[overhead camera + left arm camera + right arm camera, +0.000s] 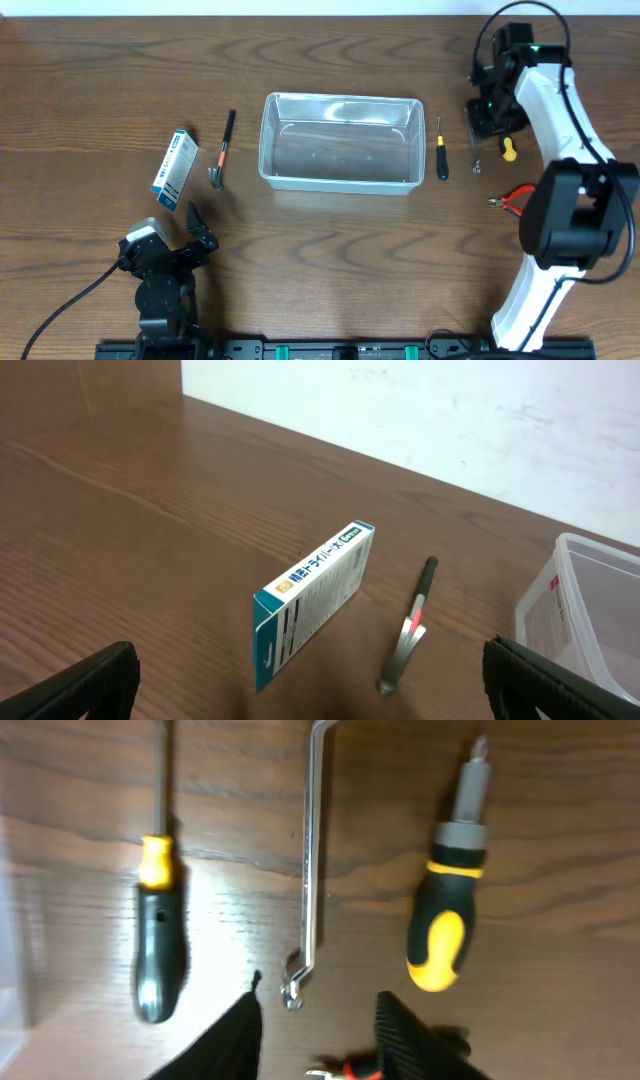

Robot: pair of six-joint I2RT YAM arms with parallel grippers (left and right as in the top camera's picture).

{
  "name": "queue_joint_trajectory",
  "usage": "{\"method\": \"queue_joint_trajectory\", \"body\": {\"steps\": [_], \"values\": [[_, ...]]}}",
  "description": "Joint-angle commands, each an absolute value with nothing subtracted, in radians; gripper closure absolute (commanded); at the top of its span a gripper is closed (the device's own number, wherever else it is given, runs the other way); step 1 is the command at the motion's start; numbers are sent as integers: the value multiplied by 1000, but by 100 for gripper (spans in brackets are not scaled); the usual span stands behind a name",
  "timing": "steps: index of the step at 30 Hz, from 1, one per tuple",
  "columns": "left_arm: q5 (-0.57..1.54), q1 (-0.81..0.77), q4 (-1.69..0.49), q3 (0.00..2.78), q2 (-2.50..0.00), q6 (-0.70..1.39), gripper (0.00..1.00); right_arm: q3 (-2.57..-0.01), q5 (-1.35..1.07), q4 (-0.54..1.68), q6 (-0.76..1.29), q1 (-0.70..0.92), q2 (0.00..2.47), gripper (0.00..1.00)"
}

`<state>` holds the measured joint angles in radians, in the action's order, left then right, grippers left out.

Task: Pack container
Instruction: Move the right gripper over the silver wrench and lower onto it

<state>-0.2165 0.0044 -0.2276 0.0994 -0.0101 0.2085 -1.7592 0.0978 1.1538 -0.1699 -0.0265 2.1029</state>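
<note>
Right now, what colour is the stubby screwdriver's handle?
Stubby screwdriver: black and yellow. Best in the right wrist view.

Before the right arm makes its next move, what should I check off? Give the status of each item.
1. The container is empty, with its top open: ok.
2. The right gripper is partly open and holds nothing: ok.
3. The bent metal bar has its near end in line with the gap between the fingers: ok.
4. The black-handled screwdriver and yellow-and-black driver lie apart from the bar: ok.
5. The left gripper is open, away from the container: ok.
6. Height of the right gripper above the bar: cannot tell.
</note>
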Motion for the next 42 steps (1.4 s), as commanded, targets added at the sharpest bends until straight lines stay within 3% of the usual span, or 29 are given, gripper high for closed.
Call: {"method": "queue_joint_trajectory", "body": {"steps": [1, 10, 42], "values": [[-221, 1, -236, 75, -4, 199, 2, -1758, 143, 1142, -181, -38, 2133, 65], [-221, 1, -236, 75, -4, 199, 2, -1758, 146, 1084, -181, -39, 2146, 60], [-221, 1, -236, 75, -4, 199, 2, -1757, 97, 1054, -83, -24, 2252, 65]]}}
